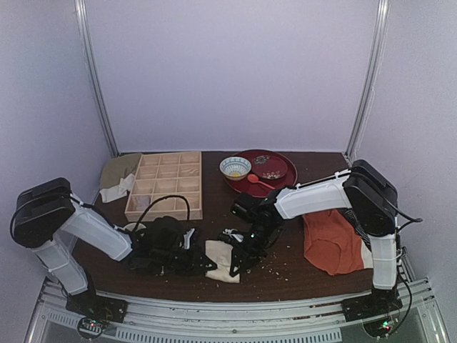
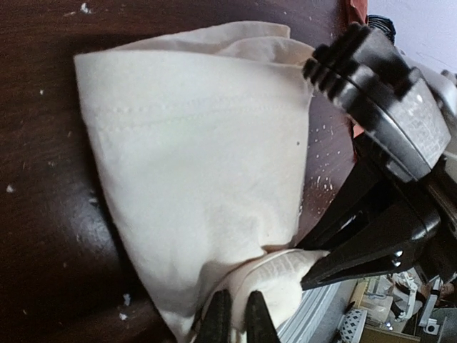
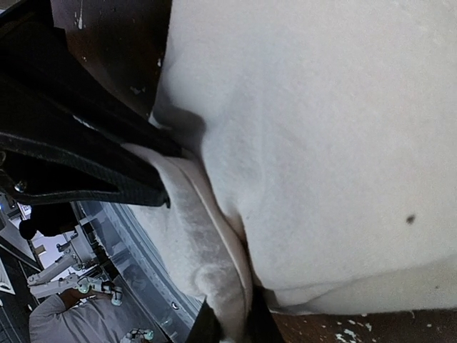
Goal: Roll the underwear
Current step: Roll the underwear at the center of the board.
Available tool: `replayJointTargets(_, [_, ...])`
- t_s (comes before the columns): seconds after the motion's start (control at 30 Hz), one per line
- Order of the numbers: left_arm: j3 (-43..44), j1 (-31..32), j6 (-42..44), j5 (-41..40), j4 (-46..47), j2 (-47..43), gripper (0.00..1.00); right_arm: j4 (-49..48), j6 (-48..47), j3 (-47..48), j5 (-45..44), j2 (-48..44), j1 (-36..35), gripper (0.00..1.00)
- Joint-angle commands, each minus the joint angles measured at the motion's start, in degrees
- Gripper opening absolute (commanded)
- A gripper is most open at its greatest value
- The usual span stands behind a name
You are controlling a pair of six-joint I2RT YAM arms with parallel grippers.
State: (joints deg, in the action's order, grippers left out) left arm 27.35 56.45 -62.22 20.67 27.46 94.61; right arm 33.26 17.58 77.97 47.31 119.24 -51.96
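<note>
The cream underwear lies folded near the table's front edge, between my two grippers. In the left wrist view it is a folded wedge with its ribbed waistband bunched at the bottom. My left gripper is shut on that waistband edge; in the top view it sits at the cloth's left side. My right gripper is shut on a fold of the same waistband, at the cloth's right side. The two grippers almost touch. The tan label is hidden.
A wooden compartment tray stands at the back left, with a beige cloth beside it. A red plate holds a patterned bowl. An orange-red garment lies at the right. Crumbs dot the dark table.
</note>
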Motion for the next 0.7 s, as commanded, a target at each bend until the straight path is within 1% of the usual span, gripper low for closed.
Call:
replayJointTargets(0.0, [-2.3,-0.1,-2.9,-1.4,-9.8,4.9,0.00,0.1,-1.3,-3.1,-12.8,-0.1,0.0,0.09])
replayJointTargets(0.07, [-1.7,-0.2,-2.8,-1.3,-11.1,5.2,0.00,-1.0,-1.5,-3.5,-13.9,-1.0,0.1,0.15])
replayJointTargets(0.17, [-1.6,-0.4,-3.0,-1.1,-12.0,5.6,0.00,-3.2,-1.7,-4.5,-15.0,-3.5,0.0,0.18])
replayJointTargets(0.5, [-0.1,-0.8,-1.6,-0.5,-15.0,5.6,0.00,-8.4,-4.0,-8.2,-24.5,-13.7,-1.4,0.24])
replayJointTargets(0.67, [-0.4,-0.9,-1.6,-0.5,-14.3,5.5,0.00,-7.6,-5.2,-7.2,-25.5,-13.6,-1.5,0.25])
